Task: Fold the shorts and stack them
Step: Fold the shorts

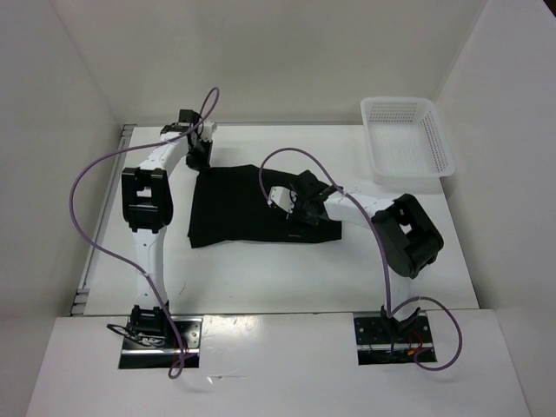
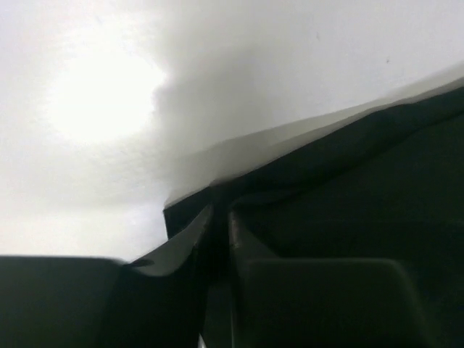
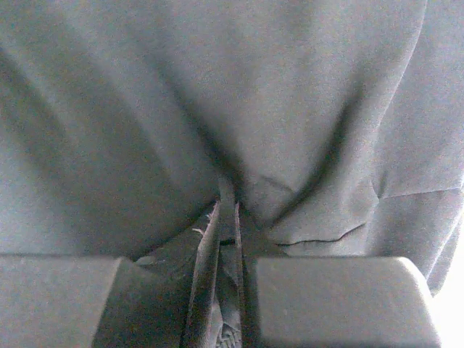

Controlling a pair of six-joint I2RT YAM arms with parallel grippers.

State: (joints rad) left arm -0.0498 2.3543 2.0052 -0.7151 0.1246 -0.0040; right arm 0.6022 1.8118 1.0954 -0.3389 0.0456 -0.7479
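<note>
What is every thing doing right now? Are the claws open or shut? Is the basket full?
shorts: lying spread on the table, outside the basket
left gripper: shut on a corner of the shorts
right gripper: shut, pinching up a fold of the shorts
basket: upright, nothing in it

Overhead; wrist views close on shorts point(image 1: 243, 208)

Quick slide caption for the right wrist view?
Right gripper shut, pinching a fold of the plain black soft fabric shorts.
</note>
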